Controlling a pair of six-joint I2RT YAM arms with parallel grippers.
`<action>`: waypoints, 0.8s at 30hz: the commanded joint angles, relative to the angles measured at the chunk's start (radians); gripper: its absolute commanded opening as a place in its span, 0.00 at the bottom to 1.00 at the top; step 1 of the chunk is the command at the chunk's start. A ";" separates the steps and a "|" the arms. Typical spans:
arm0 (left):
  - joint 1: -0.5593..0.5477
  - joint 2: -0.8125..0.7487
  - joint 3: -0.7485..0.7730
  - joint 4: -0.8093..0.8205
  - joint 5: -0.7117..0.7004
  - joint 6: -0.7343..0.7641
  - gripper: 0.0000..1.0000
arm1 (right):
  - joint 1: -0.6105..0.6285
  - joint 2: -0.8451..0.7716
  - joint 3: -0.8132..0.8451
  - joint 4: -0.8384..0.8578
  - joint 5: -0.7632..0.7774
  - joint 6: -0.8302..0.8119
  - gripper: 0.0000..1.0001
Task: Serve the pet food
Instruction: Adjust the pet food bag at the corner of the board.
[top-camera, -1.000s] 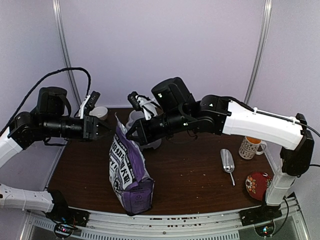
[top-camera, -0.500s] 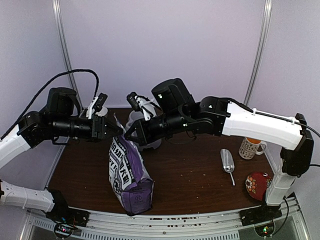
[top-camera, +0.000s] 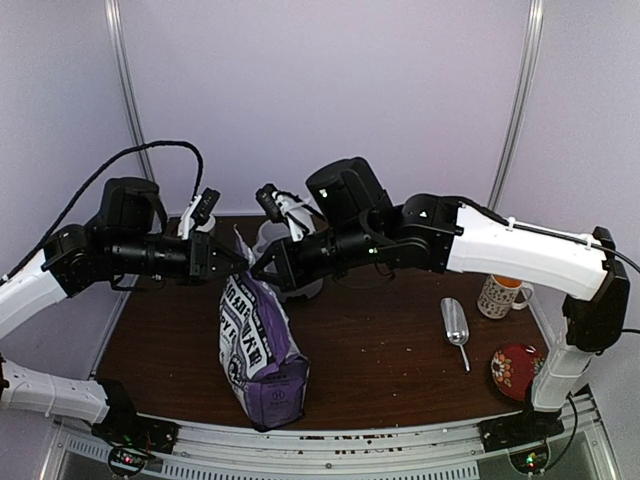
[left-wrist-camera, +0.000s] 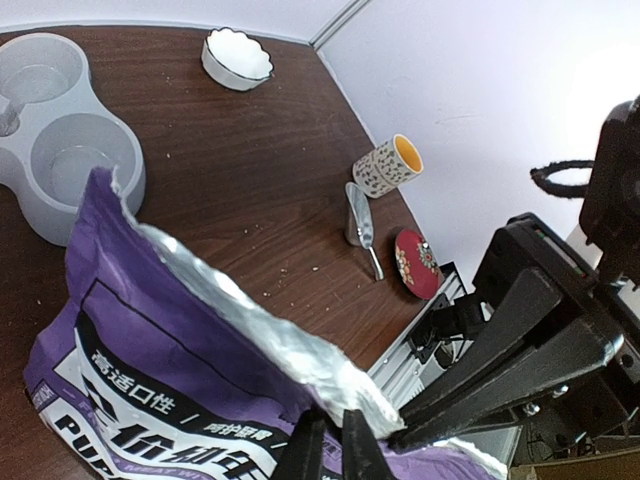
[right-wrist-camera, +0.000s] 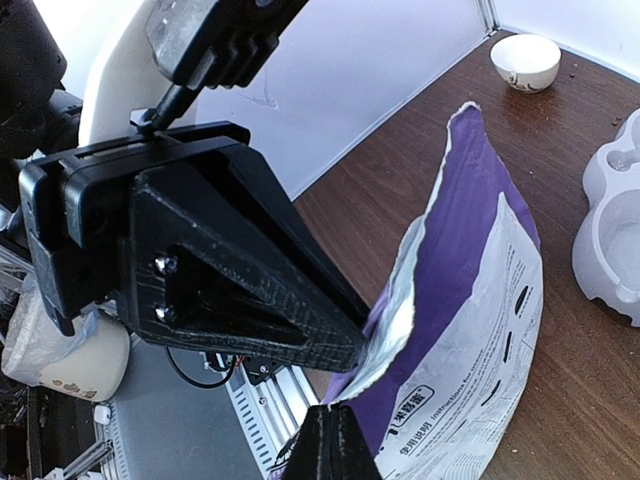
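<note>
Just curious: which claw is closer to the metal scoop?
Right. The right gripper pinches the purple bag's top edge on the scoop's side; the left gripper is closing on the far side.

The pet food bag (top-camera: 256, 340) is purple with white print and silver lining, the double bowl (left-wrist-camera: 40, 215) grey

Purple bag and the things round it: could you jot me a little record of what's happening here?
bag: purple bag, standing on the table, top open
left gripper: closing on one lip of the bag's mouth
right gripper: shut on the other lip
bowl: grey double bowl beyond the bag, looks empty
scoop: metal scoop lying on the table's right side, nothing touching it
</note>
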 joint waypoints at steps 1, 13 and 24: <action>-0.004 0.023 -0.021 0.061 -0.001 0.013 0.10 | -0.006 -0.038 -0.014 -0.008 0.008 -0.019 0.00; -0.004 0.041 -0.012 0.027 -0.044 0.018 0.00 | -0.007 -0.059 -0.029 -0.029 0.044 -0.037 0.00; -0.004 0.002 -0.008 -0.034 -0.122 0.047 0.00 | -0.019 -0.114 -0.039 -0.121 0.176 -0.077 0.00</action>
